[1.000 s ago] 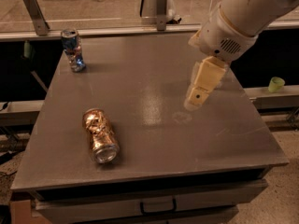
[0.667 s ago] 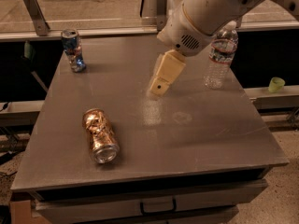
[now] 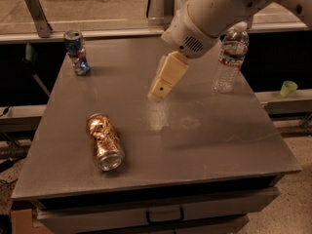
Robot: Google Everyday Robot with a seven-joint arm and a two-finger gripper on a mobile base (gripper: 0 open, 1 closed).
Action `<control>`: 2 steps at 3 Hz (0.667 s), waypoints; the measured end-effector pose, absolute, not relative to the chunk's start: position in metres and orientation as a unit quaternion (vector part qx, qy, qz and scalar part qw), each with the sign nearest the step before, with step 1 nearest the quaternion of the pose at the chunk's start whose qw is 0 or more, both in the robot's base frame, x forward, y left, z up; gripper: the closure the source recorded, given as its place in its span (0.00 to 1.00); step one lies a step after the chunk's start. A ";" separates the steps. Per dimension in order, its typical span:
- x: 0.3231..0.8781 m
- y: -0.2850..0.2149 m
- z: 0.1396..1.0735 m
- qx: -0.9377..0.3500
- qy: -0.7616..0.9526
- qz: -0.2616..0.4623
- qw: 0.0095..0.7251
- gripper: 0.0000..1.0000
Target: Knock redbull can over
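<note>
The redbull can (image 3: pixel 76 52), slim, blue and silver with a dented body, stands upright at the far left corner of the grey table (image 3: pixel 209 145). My gripper (image 3: pixel 159 92) hangs from the white arm above the middle of the table, pointing down and to the left. It is well to the right of the can and a little nearer to me, not touching it.
A crushed gold-copper can (image 3: pixel 104 141) lies on its side at the front left. A clear water bottle (image 3: pixel 230 57) stands at the far right, partly behind the arm. A small green cup (image 3: pixel 288 87) sits off the table at the right. A drawer front runs below the table edge.
The arm and gripper have swung left across the table, from the right side to the middle, uncovering the water bottle. The cans have not moved.
</note>
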State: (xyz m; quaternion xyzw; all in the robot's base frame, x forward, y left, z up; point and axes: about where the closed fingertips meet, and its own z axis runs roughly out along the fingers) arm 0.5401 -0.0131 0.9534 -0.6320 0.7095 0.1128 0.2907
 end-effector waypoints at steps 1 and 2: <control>0.573 0.024 0.946 -0.627 0.697 0.135 0.321 0.00; 0.623 0.069 0.943 -0.620 0.676 0.160 0.365 0.00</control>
